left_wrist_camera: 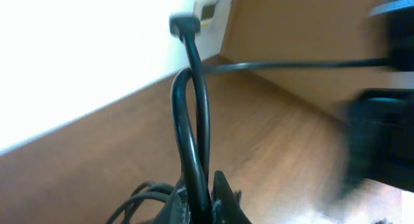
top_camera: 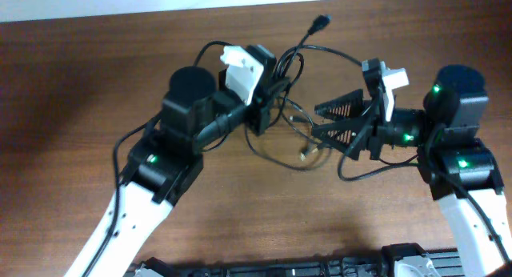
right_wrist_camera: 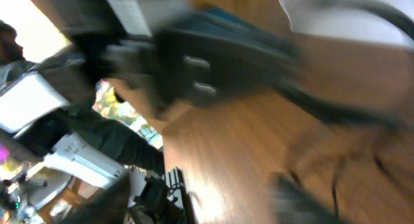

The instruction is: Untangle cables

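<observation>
I see left pincer (left_wrist_camera: 204, 190) clenched on thin black looped cables (left_wrist_camera: 193, 120), plug end pointing toward brown wooden surface's (top_camera: 80, 109) far edge, right pincer (top_camera: 322, 121) released.

Brown wooden table (top_camera: 72, 77), thin black cables (top_camera: 276, 160) looped loosely near its centre

A brown wooden table (top_camera: 72, 109) fills the overhead frame; a black ridged strip (top_camera: 264, 269) lines the bottom edge.
</observation>
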### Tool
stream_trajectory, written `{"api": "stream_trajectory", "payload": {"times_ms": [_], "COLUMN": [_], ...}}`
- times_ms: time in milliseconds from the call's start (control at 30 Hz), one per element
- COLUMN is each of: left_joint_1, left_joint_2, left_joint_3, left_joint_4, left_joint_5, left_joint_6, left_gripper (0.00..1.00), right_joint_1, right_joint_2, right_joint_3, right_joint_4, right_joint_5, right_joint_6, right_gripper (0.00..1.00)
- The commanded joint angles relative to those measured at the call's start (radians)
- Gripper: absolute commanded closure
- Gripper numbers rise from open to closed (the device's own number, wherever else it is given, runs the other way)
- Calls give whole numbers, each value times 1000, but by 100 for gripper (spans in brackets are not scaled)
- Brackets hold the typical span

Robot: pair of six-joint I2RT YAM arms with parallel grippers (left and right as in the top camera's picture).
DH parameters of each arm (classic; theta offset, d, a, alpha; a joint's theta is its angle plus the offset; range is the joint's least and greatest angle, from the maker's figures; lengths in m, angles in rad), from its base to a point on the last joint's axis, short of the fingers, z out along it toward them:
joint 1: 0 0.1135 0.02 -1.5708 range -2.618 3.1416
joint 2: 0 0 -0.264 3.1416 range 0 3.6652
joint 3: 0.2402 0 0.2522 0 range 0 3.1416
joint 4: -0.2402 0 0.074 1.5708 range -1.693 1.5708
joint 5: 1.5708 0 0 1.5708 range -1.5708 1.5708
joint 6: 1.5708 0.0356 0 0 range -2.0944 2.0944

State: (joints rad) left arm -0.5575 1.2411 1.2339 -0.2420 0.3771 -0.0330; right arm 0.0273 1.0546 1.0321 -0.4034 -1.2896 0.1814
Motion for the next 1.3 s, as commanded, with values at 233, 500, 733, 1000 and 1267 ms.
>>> {"api": "stream_trajectory", "payload": {"times_ms": [233, 500, 733, 1000, 1267], "left_joint_1": [4, 4, 4, 4, 4], "left_joint_2": [-83, -83, -123, -127, -127], "left_joint_3": [5, 5, 5, 5, 5], "left_joint_4": [-27, -72, -59, -252, -269], "left_joint_5": [-170, -475, -616, -52, 393], "left_joint_6": [334, 284, 221, 640, 747], "left_gripper": [100, 100, 100, 100, 100], "right_joint_1": [5, 5, 5, 5, 5], "right_joint_2": [40, 40, 40, -75, -172], "right_joint_3": [5, 5, 5, 8, 8], "right_joint_4": [-257, -260, -266, -125, -30], "right_joint_5": [330, 303, 337, 338, 327], "right_joint_6": [-20, -20, -43, -418, -469], "right_gripper": [1, 1, 1, 1, 13]}}
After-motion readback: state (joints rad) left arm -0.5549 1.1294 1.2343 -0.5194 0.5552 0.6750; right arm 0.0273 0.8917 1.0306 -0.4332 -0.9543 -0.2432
